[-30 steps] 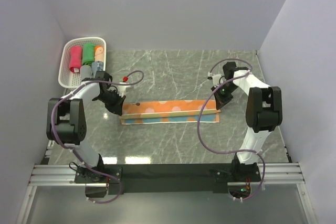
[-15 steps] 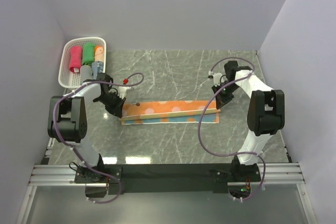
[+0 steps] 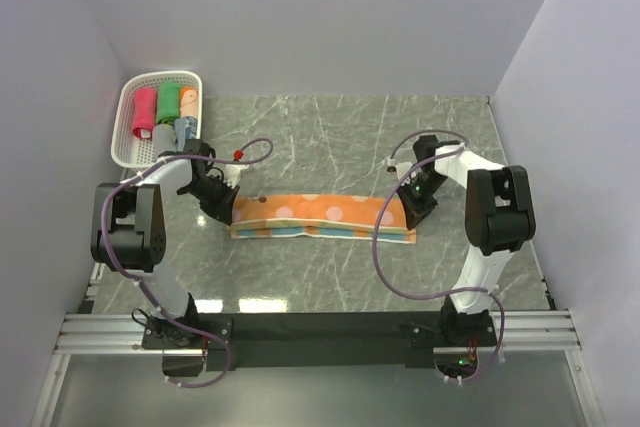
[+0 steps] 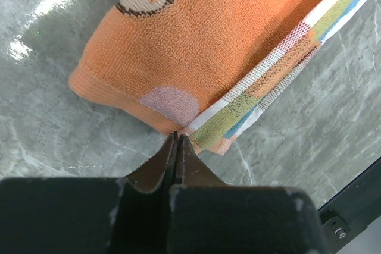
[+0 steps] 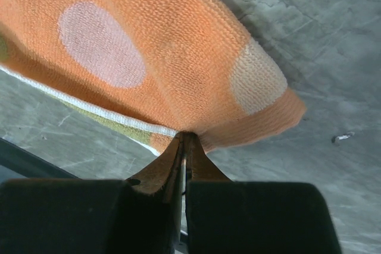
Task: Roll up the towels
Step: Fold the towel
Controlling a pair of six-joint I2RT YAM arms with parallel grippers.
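Orange towel (image 3: 320,213) now lies folded lengthwise on bench (image 3: 330,277), both jaws pinching its end corners after right arm's inward shift; rolling not begun.

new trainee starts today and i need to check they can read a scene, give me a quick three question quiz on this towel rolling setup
1. True or false: the left gripper and the right gripper are each shut on an end of the orange spotted towel.
2. Where are the rolled towels? A) in the white basket B) under the right arm C) stacked on the orange towel
3. What colour is the leftmost roll in the basket?
Key: 1 true; 2 A; 3 pink-red.
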